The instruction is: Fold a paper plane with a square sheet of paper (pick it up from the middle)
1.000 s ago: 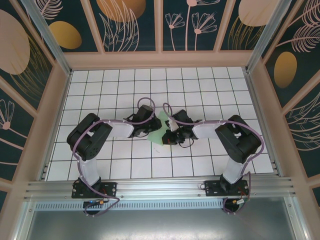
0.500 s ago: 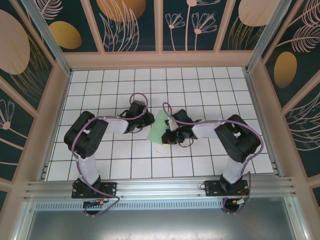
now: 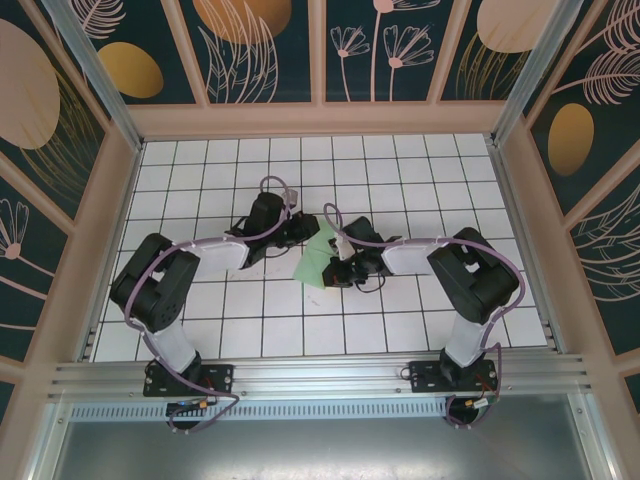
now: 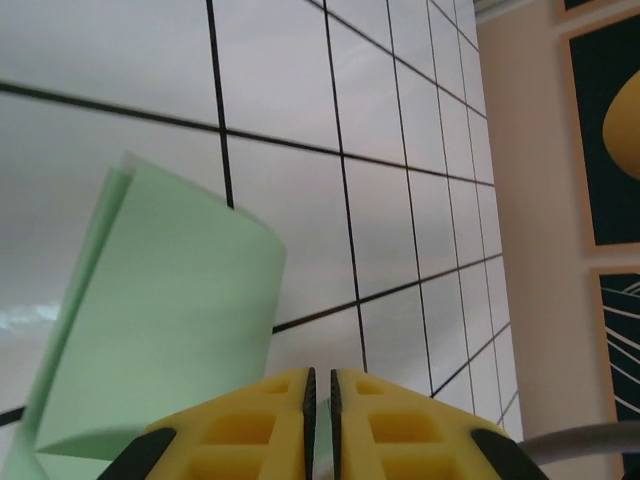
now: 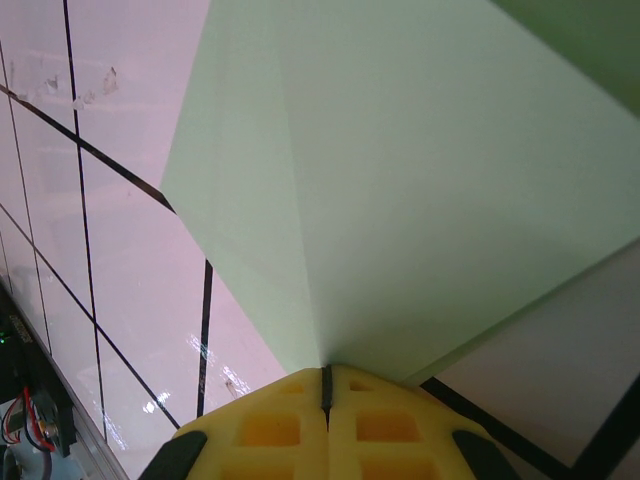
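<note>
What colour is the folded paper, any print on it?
The paper is plain pale green, unprinted; clearest in the right wrist view.

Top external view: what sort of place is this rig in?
Probably an enclosed tabletop robot cell: white grid-tiled floor, framed dark panels painted with leaves on three sides, and an aluminium mounting rail along the near edge.

From above, the right gripper (image 3: 336, 268) covers the paper (image 3: 312, 263) along its right edge. On the right wrist cam it runs off 2 sides, top and right.
</note>
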